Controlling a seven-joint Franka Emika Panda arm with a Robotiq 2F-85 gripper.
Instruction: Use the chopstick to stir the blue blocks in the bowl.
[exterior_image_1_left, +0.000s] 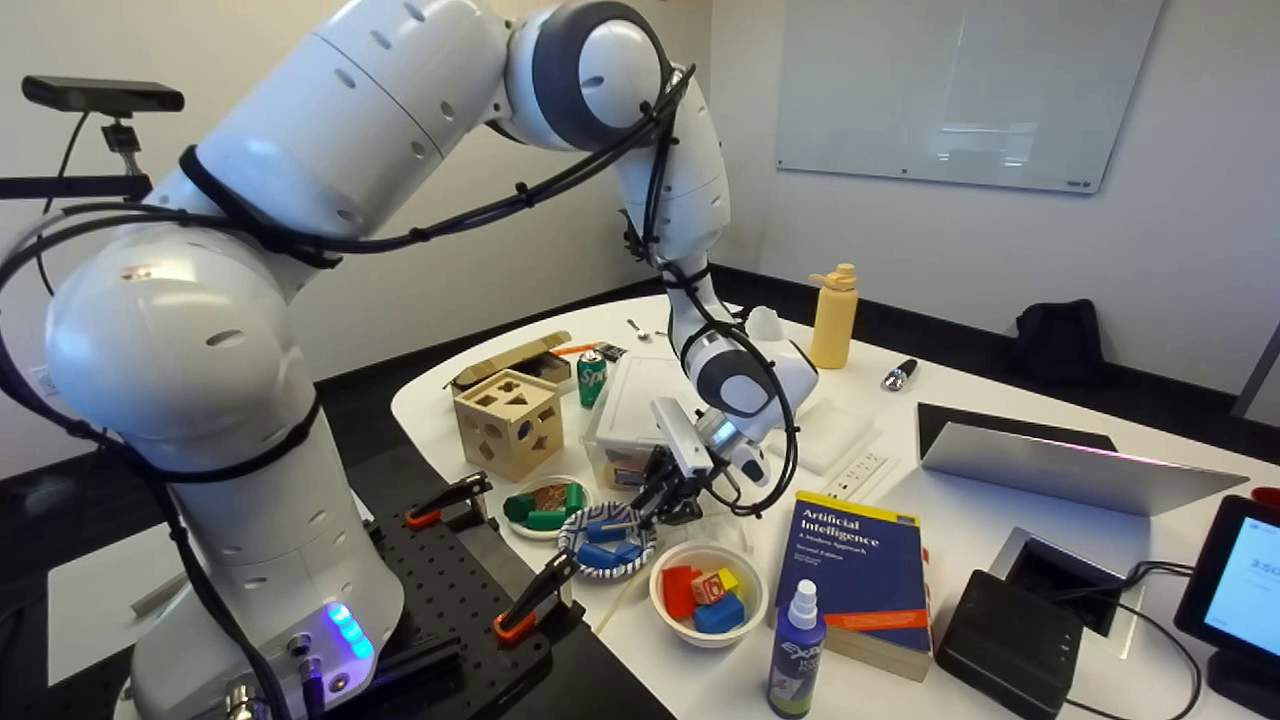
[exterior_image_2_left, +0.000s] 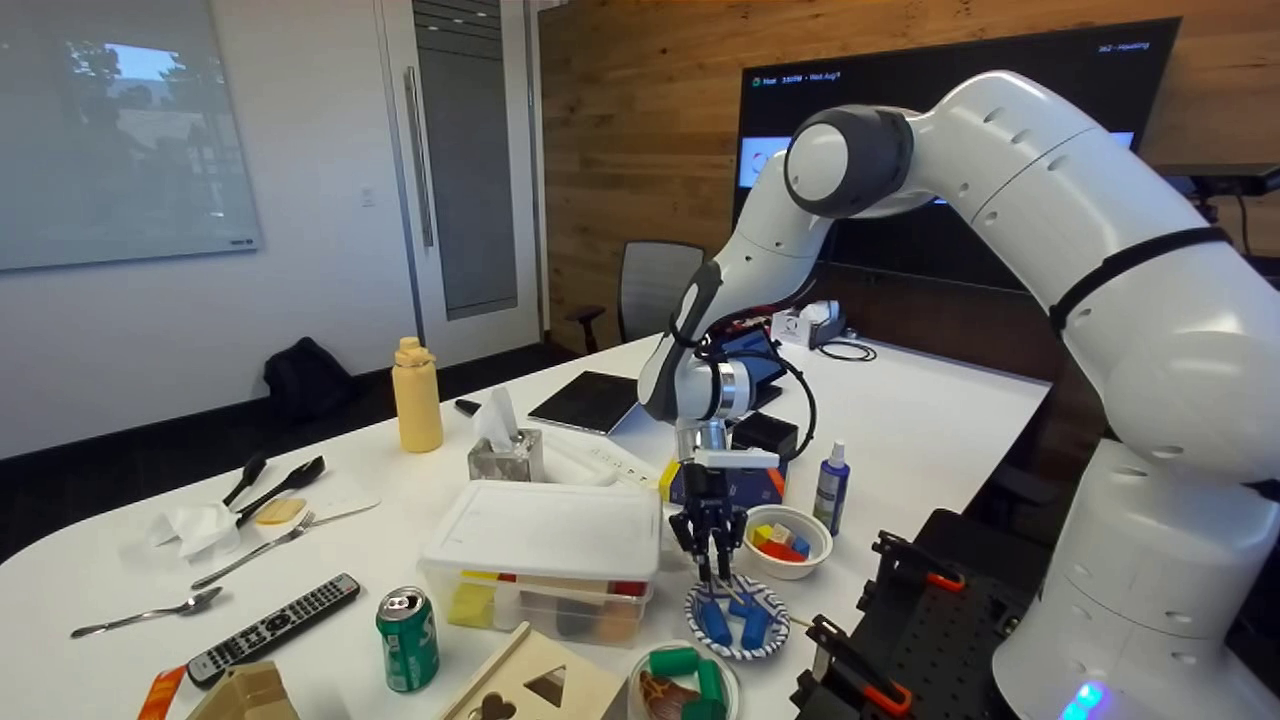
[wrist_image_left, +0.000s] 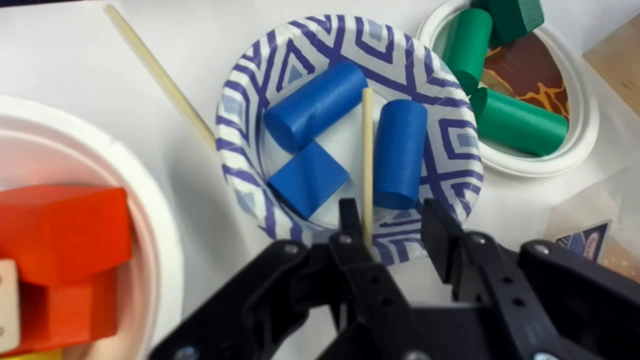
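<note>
Extending over the bowl (wrist_image_left: 237, 125), one chopstick (wrist_image_left: 367, 160) is running lengthwise between the parted jaws of the gripper (wrist_image_left: 392, 212).

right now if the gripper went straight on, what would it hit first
Probably the patterned bowl below the gripper, though the chopstick seen between its open jaws might be touched first; depth is unclear.

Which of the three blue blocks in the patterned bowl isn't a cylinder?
The flat-faced block, lying below the left cylinder in the wrist view. It shows straight edges and corners; both the left cylinder and right cylinder have curved sides.
</note>
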